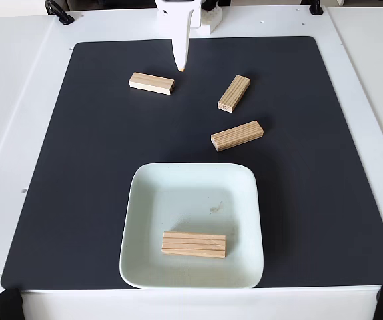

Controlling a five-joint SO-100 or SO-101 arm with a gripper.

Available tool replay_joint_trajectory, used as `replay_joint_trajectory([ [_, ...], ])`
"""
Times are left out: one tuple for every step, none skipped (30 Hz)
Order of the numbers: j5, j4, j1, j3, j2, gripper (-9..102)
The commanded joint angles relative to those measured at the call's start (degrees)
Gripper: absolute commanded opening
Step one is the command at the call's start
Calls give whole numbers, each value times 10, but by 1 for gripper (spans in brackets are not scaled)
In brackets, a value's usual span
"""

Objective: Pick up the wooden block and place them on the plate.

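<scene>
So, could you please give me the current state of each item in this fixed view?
Gripper: above the mat's far edge, holding nothing; open or shut unclear.
Plate: upright on the mat, holding one block.
Block on plate: lying flat near the plate's front.
Far-left block: flat on the mat, just left of the gripper tip.
Far-right block: on the mat, angled.
Middle block: on the mat, just beyond the plate.
Black mat: flat on the white table.
</scene>
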Motion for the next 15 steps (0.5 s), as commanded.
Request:
replay_joint_trajectory([
  [-19, 4, 34, 93, 111, -1],
  [-40, 5, 46, 112, 123, 0],
  [-61, 14, 55, 127, 131, 0],
  [-78, 28, 66, 137, 137, 0],
  [-92, 45, 77, 145, 141, 0],
  [-102, 60, 89, 150, 141, 0],
  [-106, 71, 98, 151, 141, 0],
  [-106, 78, 105, 151, 140, 0],
  [-105, 82, 110, 149, 139, 0],
  [-105, 84, 112, 149, 136, 0],
  [-105, 85, 112, 147, 127, 0],
  [-105, 86, 114, 141, 112, 0],
  [-105, 88, 122, 130, 91, 0],
  [-105, 97, 130, 117, 66, 0],
  [-105, 109, 136, 98, 37, 0],
])
